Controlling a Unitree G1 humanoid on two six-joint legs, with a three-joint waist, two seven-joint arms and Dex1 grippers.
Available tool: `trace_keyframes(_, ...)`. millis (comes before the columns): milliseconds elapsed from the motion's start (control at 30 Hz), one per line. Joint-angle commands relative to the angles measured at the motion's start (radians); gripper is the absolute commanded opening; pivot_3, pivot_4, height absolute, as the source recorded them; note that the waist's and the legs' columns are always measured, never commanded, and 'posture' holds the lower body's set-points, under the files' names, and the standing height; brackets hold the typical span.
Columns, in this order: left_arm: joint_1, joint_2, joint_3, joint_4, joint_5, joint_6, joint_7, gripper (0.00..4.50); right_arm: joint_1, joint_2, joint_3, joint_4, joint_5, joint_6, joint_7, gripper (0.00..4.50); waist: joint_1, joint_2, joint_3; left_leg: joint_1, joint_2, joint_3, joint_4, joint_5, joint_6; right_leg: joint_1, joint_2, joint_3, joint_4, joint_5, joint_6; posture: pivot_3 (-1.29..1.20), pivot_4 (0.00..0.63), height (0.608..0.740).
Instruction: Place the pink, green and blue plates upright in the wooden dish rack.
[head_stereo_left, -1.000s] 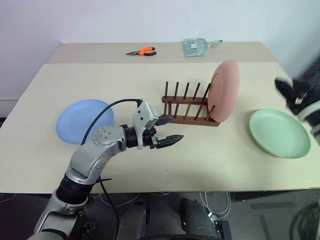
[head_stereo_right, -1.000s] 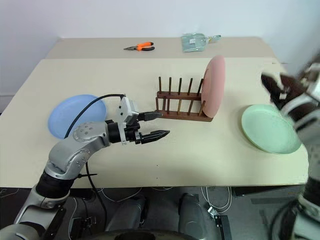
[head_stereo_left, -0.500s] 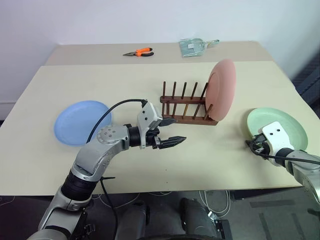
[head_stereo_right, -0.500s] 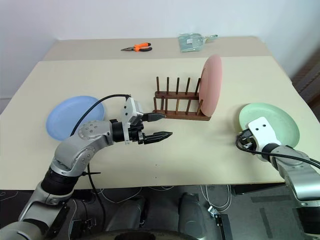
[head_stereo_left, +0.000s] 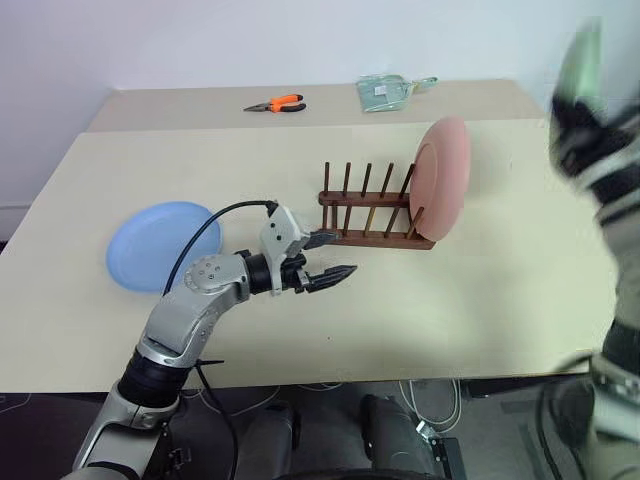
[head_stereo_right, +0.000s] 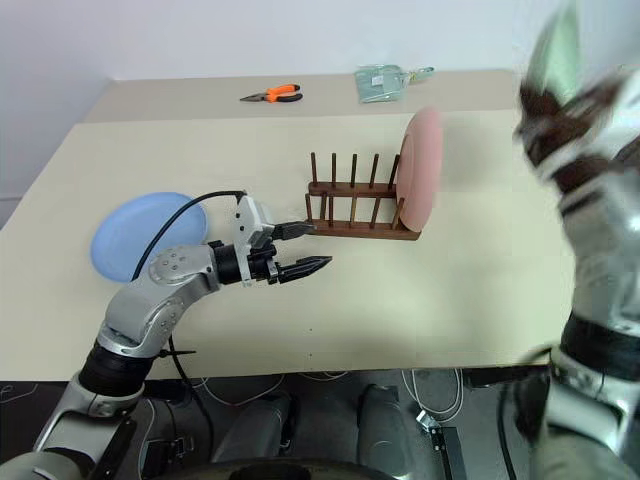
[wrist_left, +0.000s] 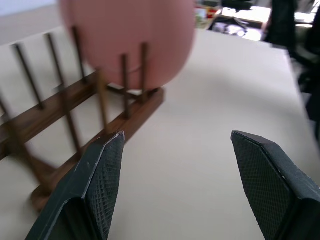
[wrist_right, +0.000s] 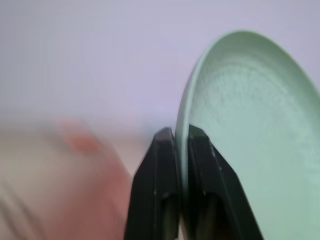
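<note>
Right claw is clamped on the green plate's rim, raised at upper right. Left claw is held partly open, empty, beside the rack.

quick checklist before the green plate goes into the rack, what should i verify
1. Right tool shut on the green plate, fingers pinching its rim: ok.
2. Green plate lifted off the table and held edge-up: ok.
3. Free slots in the wooden dish rack beside the pink plate: ok, the pegs to its left stand empty.
4. Pink plate upright at the rack's right end: ok.
5. Left tool out of the way: cannot tell, it hangs open just in front of the rack's left end.
6. Blue plate still flat on the table, not yet racked: ok for now.
</note>
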Motion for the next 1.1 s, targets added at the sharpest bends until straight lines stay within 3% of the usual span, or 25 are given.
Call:
trace_keyframes(33,0.011,0.019,0.048,0.004,0.013,-0.040,-0.001,3.53,-0.086,0.038,-0.027,-0.051,0.371,0.078,-0.117,0.06,0.008,-0.003,-0.001,0.000,0.000,-0.001,0.000,0.000,0.000,0.000,0.000,-0.001,0.000,0.000,-0.001,0.00,0.150,0.740)
trace_keyframes(167,0.018,0.025,0.066,0.018,0.019,-0.053,0.004,3.53,-0.141,0.198,0.149,-0.092,0.611,0.078,-0.304,0.06,0.008,-0.002,-0.001,-0.001,-0.001,0.001,0.001,0.000,0.001,0.000,-0.002,0.001,-0.001,-0.002,-0.003,0.00,0.150,0.740)
trace_keyframes(233,0.025,0.024,0.072,0.011,0.018,-0.052,0.007,3.53,-0.128,0.287,0.232,-0.079,0.634,0.072,-0.414,0.06,-0.006,0.000,-0.002,0.000,0.000,0.001,0.000,0.000,0.001,-0.002,-0.001,0.002,0.001,-0.001,-0.003,0.00,0.150,0.740)
trace_keyframes(367,0.033,0.021,0.077,-0.002,0.019,-0.047,0.009,3.53,-0.082,0.346,0.292,-0.061,0.645,0.046,-0.507,0.06,-0.011,0.000,-0.002,-0.001,0.000,0.001,-0.001,0.000,0.000,-0.005,0.000,0.002,0.003,0.000,-0.001,0.00,0.150,0.740)
trace_keyframes(1100,0.029,0.023,0.087,0.000,0.014,-0.044,0.001,3.53,0.023,0.346,0.324,-0.003,0.511,-0.003,-0.576,0.06,-0.016,0.001,-0.002,-0.001,-0.001,0.002,-0.001,0.000,0.000,-0.004,0.000,0.003,0.002,0.000,0.000,0.00,0.150,0.740)
